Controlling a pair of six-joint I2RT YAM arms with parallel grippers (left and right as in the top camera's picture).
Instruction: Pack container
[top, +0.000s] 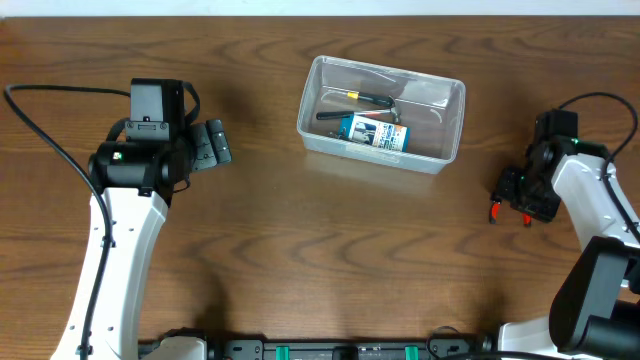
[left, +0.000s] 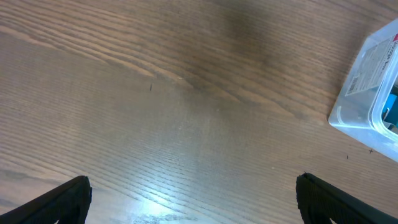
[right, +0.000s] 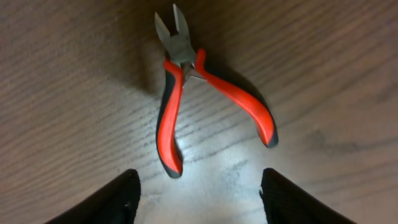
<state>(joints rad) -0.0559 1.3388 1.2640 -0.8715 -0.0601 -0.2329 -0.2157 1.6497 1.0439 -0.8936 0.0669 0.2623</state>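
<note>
The clear plastic container (top: 453, 125) stands at the back middle of the table. It holds a blue-and-white box (top: 375, 132) and a black tool with a yellow band (top: 362, 98). Its corner shows at the right of the left wrist view (left: 360, 81). Red-handled cutting pliers (right: 177, 112) lie on the table at the right, jaws pointing away from my right gripper (right: 199, 196). That gripper is open and empty, with the handle ends just ahead of its fingers. In the overhead view the right gripper (top: 517, 192) hangs over the pliers (top: 494, 211). My left gripper (top: 214, 146) is open and empty, left of the container; it also shows in the left wrist view (left: 193, 199).
The wooden table (top: 330, 250) is bare in front and between the arms. Black cables (top: 40, 125) run along the left arm and another by the right arm (top: 600, 100). The table's back edge lies just behind the container.
</note>
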